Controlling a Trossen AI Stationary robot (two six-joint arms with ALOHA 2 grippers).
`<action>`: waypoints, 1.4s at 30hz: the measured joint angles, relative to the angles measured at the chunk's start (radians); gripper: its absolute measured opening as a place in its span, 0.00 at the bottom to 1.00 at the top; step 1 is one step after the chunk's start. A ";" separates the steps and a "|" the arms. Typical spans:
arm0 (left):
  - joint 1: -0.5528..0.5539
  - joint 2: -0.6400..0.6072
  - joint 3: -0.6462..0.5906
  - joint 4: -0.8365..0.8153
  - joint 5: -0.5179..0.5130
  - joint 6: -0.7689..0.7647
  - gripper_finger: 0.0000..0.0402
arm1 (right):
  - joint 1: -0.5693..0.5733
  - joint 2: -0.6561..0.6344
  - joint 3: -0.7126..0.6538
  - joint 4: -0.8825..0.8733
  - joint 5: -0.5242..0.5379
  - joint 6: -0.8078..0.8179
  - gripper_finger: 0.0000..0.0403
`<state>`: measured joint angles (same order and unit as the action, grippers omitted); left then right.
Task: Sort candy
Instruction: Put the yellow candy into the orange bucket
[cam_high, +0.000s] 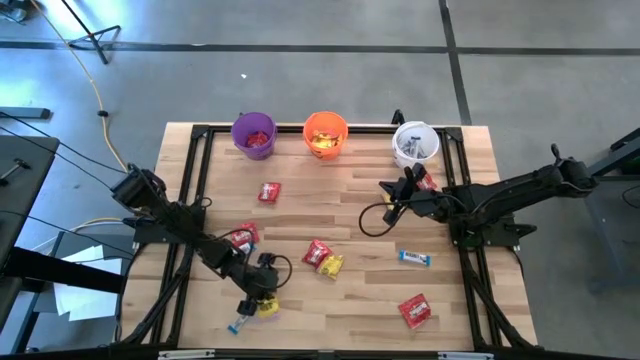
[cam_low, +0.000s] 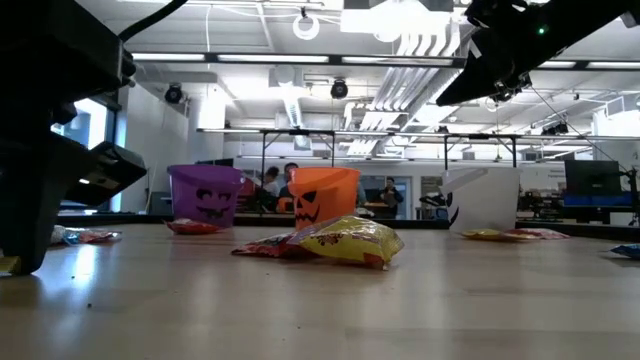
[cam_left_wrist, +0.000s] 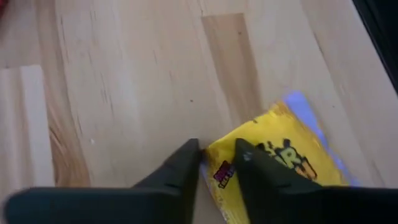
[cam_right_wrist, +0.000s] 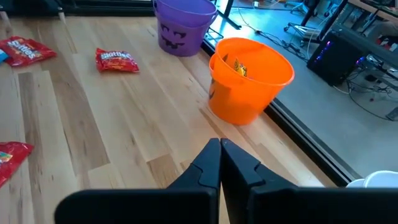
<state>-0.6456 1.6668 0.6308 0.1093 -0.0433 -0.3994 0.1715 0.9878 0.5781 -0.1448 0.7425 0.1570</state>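
bright even ceiling light, soft shadows, left wrist view blurred, perhaps from closeness

Candy (cam_high: 323, 258) scattered flat on wood: red, yellow packets, blue-white bars; some inside buckets

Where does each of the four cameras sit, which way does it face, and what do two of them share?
High: overhead, facing down; both arms, whole table.
Low: table height, facing the buckets; arm parts.
Left wrist: above the left claw, pinching a yellow packet.
Right wrist: behind the shut right claw, facing the orange bucket.
Shared: high and right wrist show the purple bucket.
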 joint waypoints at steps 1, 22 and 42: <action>0.000 0.000 0.000 -0.002 0.002 0.008 0.16 | 0.000 0.000 0.000 0.000 0.000 0.000 0.00; 0.357 -0.326 -0.005 -0.152 -0.185 0.261 0.00 | 0.000 0.000 0.000 -0.001 0.000 -0.008 0.00; 1.103 -0.289 0.171 0.249 0.093 0.638 0.00 | 0.000 0.000 0.000 0.000 -0.001 -0.025 0.00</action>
<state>0.4574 1.3777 0.8021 0.3583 0.0499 0.2382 0.1711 0.9882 0.5781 -0.1452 0.7418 0.1322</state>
